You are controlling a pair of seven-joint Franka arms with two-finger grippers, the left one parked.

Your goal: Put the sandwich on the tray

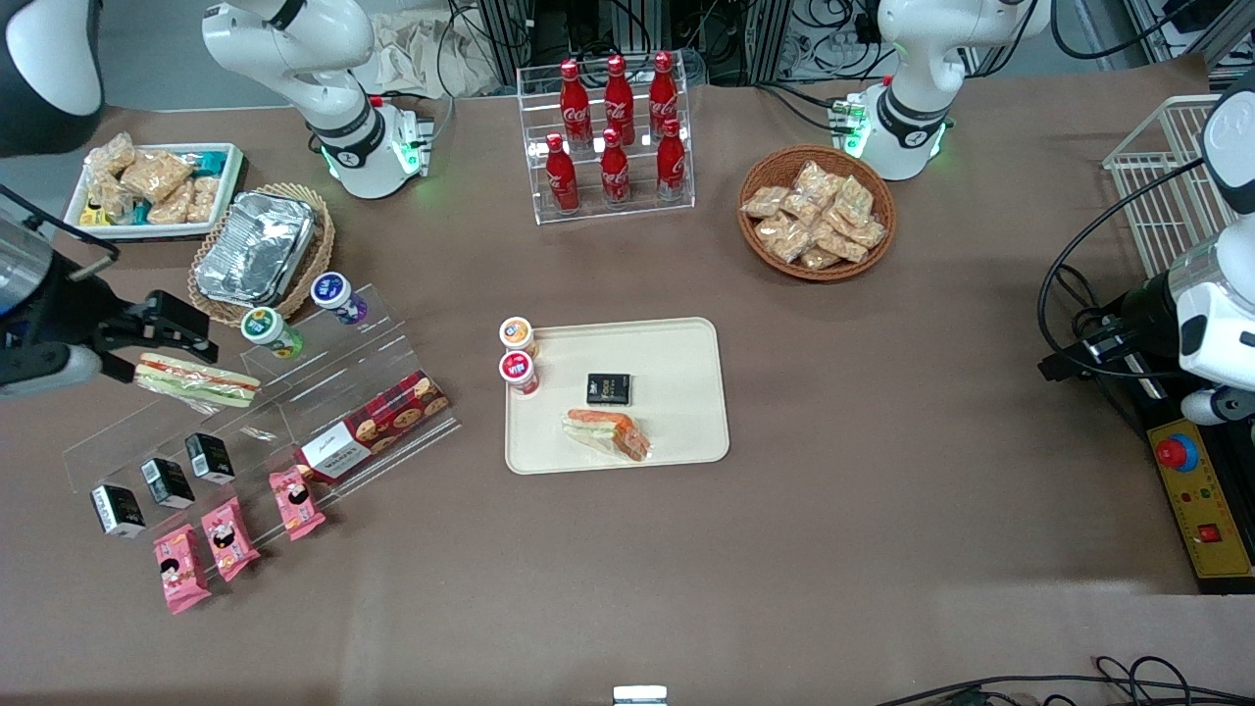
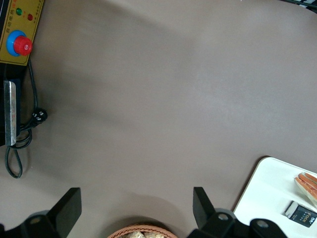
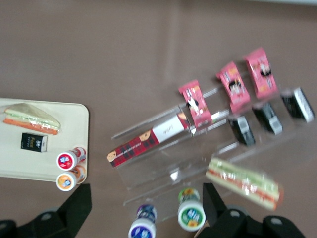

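The sandwich (image 1: 608, 433), a clear-wrapped triangular wedge with orange and green layers, lies on the cream tray (image 1: 677, 392), on the part nearest the front camera. It also shows on the tray (image 3: 69, 129) in the right wrist view (image 3: 32, 118), and its corner shows in the left wrist view (image 2: 307, 182). My right gripper (image 1: 184, 328) is open and empty. It hovers over the acrylic shelf at the working arm's end of the table, well away from the tray. In the right wrist view the gripper (image 3: 146, 208) has its jaws wide apart above two yoghurt cups.
A small black box (image 1: 609, 388) and two capped cups (image 1: 518, 353) are on the tray. A long wrapped sandwich (image 1: 196, 382), a cookie box (image 1: 373, 427), small black boxes and pink packets sit on the acrylic shelf (image 1: 324, 392). A cola rack (image 1: 613, 137), snack basket (image 1: 816, 213) and foil container (image 1: 257, 247) stand farther from the front camera.
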